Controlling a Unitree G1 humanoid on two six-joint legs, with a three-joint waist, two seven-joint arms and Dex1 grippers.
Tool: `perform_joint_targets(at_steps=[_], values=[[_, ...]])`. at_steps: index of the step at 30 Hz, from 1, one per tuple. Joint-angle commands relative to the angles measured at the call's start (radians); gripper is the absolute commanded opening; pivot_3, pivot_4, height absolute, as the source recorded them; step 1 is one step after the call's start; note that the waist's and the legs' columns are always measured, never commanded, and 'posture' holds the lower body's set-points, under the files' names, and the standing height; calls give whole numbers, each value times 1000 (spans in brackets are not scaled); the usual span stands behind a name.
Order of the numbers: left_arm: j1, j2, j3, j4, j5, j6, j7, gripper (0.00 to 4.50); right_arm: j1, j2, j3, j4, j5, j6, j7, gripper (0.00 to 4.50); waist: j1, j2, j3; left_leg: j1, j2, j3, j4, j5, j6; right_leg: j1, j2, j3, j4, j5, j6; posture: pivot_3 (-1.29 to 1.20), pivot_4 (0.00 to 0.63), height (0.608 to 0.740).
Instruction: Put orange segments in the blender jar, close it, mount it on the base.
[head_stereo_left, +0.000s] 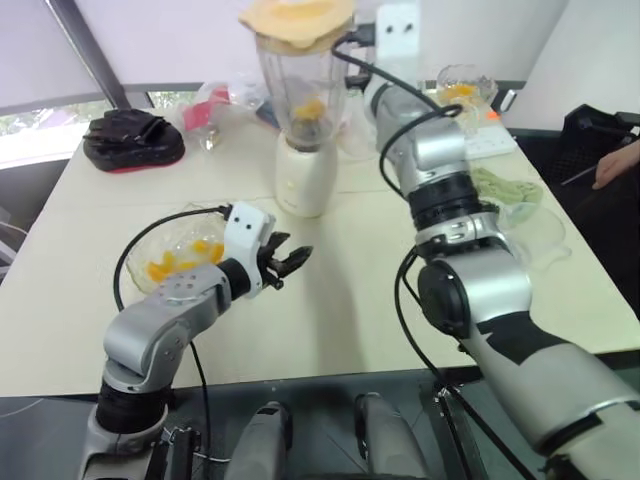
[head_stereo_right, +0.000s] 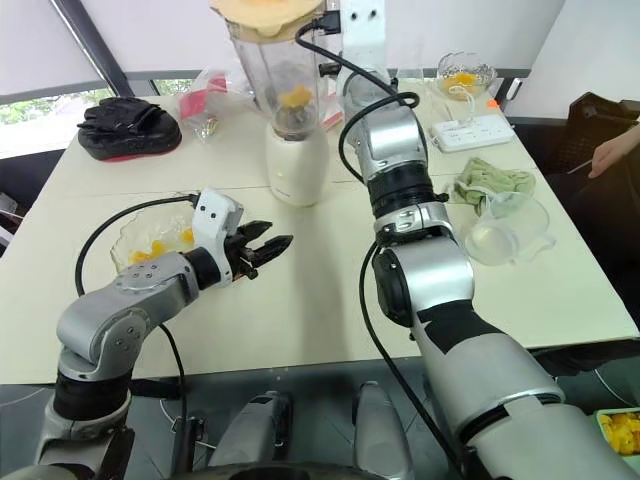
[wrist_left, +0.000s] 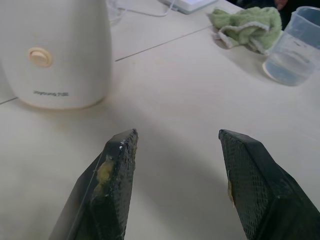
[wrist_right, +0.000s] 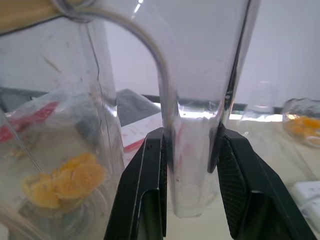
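In the left eye view, the blender jar (head_stereo_left: 298, 85) is seen mounted on the base (head_stereo_left: 306, 175), which stands toward the far edge of the desk (head_stereo_left: 340, 300), about midway along it; a flat cream lid (head_stereo_left: 297, 22) is laid across the jar's mouth, and orange segments (head_stereo_left: 310, 109) are visible low inside it. More fruit is held in a shallow glass bowl (head_stereo_left: 172, 258) near the desk's left edge, with the left gripper (head_stereo_left: 283, 262) just beside it, its fingers spread and nothing between them. In the right eye view, the right arm (head_stereo_right: 400, 190) is stretched up to the jar's handle side, a green cloth (head_stereo_right: 492, 182) and a clear measuring cup (head_stereo_right: 512, 228) are seen toward the desk's right edge, and a black glove (head_stereo_right: 128, 126) is found at the far left corner. In the left wrist view, the two black fingers (wrist_left: 117, 185) are shown apart above bare desk, with the base close ahead. In the right wrist view, the right gripper (wrist_right: 192, 177) is closed on the jar's clear handle (wrist_right: 192, 165), which is pinched between both pads, and the segments are seen through the jar wall.
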Motion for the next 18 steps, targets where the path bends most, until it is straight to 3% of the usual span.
perform_joint_targets(at_steps=[1, 18], values=[[6, 3, 33, -61, -5, -1, 17, 2731, -81, -2, -1, 41, -1, -108, -1, 831, 0, 0, 0, 0, 0, 0, 0, 0, 0, 0, 0, 0, 0, 0, 0, 0, 150, 740], [85, 8, 123, -153, -17, -19, 56, 2731, -117, -22, 9, 308, -28, -257, 12, 831, -4, 0, 0, 1, 0, 0, 0, 0, 0, 0, 0, 0, 1, 0, 0, 0, 150, 740]])
